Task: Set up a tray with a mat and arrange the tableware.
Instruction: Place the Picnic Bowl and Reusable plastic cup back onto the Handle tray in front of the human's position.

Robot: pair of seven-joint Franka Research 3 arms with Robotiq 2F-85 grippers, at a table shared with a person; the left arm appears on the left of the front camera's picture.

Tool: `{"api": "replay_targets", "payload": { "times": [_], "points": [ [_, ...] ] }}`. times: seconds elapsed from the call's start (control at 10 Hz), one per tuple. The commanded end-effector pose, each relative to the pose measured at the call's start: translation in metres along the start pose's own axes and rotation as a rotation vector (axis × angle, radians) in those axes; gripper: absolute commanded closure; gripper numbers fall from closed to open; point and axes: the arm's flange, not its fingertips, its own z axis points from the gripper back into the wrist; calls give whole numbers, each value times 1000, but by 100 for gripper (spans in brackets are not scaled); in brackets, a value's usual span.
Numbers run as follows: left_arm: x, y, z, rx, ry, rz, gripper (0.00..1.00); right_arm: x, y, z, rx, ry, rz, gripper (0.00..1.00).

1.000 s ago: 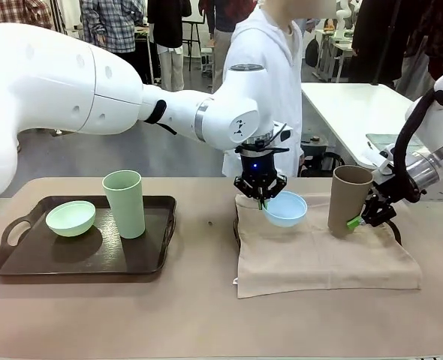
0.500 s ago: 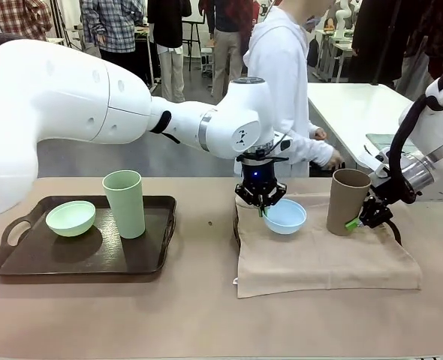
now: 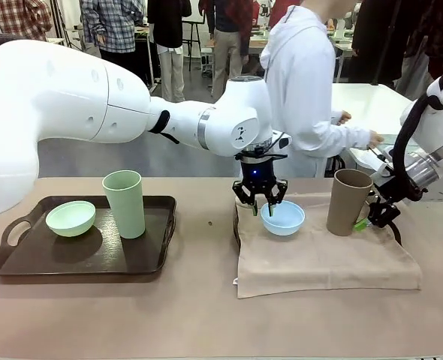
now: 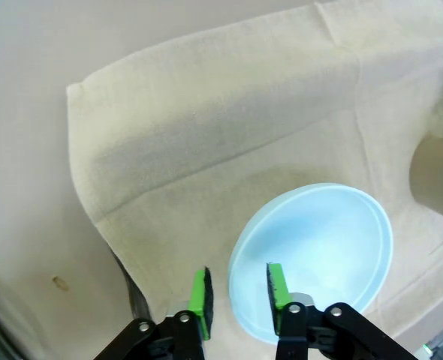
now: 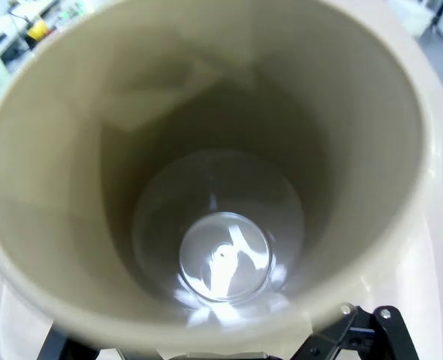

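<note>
The left gripper stands open, its green pads astride the near rim of the light blue bowl, one pad inside and one outside, with a gap showing by the outer pad. In the front view that gap shows too, and the left gripper looks perched on the bowl's edge. The bowl is matte and shallow and sits on the beige mat.

The right gripper is close against the tan-brown tumbler, which stands upright on the mat; the gripper is open, not gripping it. Its wrist camera looks straight down into the tumbler, showing a glossy bottom.

Well to the left, a dark tray holds the pale green bowl and pale green tumbler.
</note>
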Motion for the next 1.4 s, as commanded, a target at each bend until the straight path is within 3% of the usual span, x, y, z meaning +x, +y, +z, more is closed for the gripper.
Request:
{"api": "replay_targets", "payload": {
  "times": [0.0, 0.1, 0.2, 0.3, 0.4, 0.5, 0.8, 1.1, 1.3],
  "points": [
    [-3, 5, 5, -32, 27, -10, 0, 2, 5, 20, -32, 77, -50, 0],
    [-5, 7, 7, -38, 28, -14, 33, 0, 6, 28, -56, 72, -64, 0],
    [-7, 7, 8, -45, 27, -20, 0, 0, 8, 36, -76, 66, -88, 0],
    [-11, 9, 15, -50, 41, -36, 13, 8, 15, 42, -72, 74, -130, 0],
    [-20, 11, 26, -50, 49, -56, 0, 21, 26, 49, -84, 130, -244, 0],
    [-31, 16, 43, -48, 48, -95, 0, 38, 40, 58, -100, 193, -383, 0],
    [-74, 31, 107, -24, -6, -174, 0, 92, 77, 84, -226, 417, -624, 0],
    [-110, 51, 162, 43, -51, -183, 0, 152, 98, 81, -302, 567, -823, 0],
    [-122, 60, 192, 86, -88, -159, 0, 202, 96, 77, -381, 600, -917, 0]
  ]
}}
